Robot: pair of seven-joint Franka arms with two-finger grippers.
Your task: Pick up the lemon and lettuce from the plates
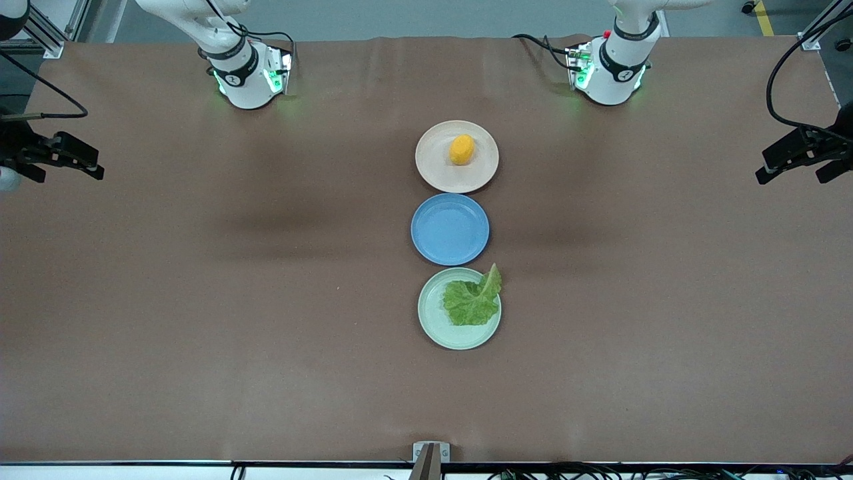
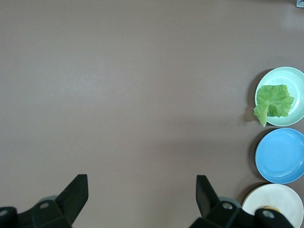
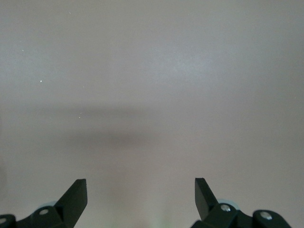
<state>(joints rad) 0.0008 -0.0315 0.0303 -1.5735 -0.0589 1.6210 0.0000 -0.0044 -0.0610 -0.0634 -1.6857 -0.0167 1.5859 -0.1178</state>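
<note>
The lemon (image 1: 462, 149) lies on the beige-pink plate (image 1: 433, 163), the plate nearest the robots' bases. The lettuce (image 1: 472, 301) lies on the mint green plate (image 1: 433, 323), nearest the front camera, with its stem end over the rim. My left gripper (image 1: 793, 175) is open and empty over the left arm's end of the table. Its wrist view (image 2: 141, 183) shows the lettuce (image 2: 274, 100), the green plate (image 2: 294, 78) and the beige plate (image 2: 280, 195). My right gripper (image 1: 66, 175) is open and empty over the right arm's end. Its wrist view (image 3: 140, 185) shows only bare table.
An empty blue plate (image 1: 450, 229) sits between the two plates, close to both; it also shows in the left wrist view (image 2: 281, 156). The three plates form a line down the middle of the brown table (image 1: 266, 267).
</note>
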